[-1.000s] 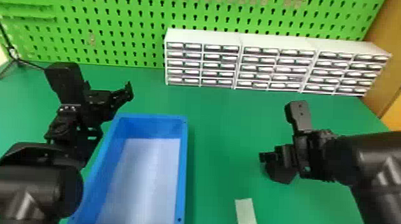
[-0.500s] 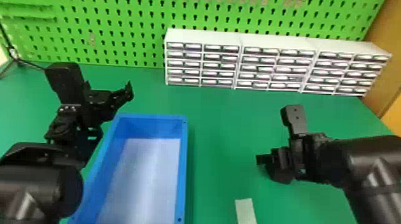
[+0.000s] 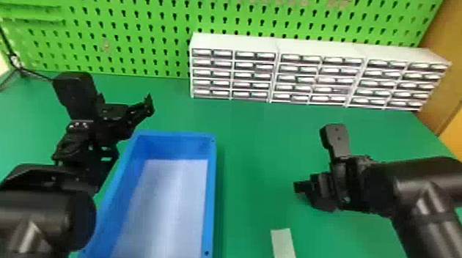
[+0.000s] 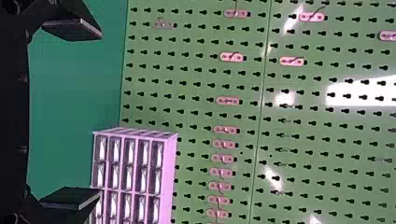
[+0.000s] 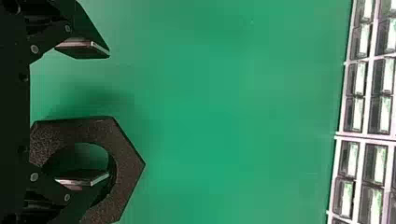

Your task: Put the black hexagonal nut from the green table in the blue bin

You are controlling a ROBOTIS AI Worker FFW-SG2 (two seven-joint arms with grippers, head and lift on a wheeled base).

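The right gripper point(image 3: 308, 192) has its fingers wide apart above the green table point(image 3: 255, 149). Beneath them is the black hexagonal nut point(image 5: 128, 163), off-centre: one finger point(image 5: 81, 178) overlaps its hole, though whether it reaches inside cannot be told, and the other is clear of the nut. The left gripper point(image 3: 130, 126), fingers spread, is parked beside the blue bin point(image 3: 211, 195).

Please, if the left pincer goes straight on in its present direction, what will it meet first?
The left pincer would probably meet the green pegboard first. The drawer units stand near that line, so with depth unclear I cannot exclude them.
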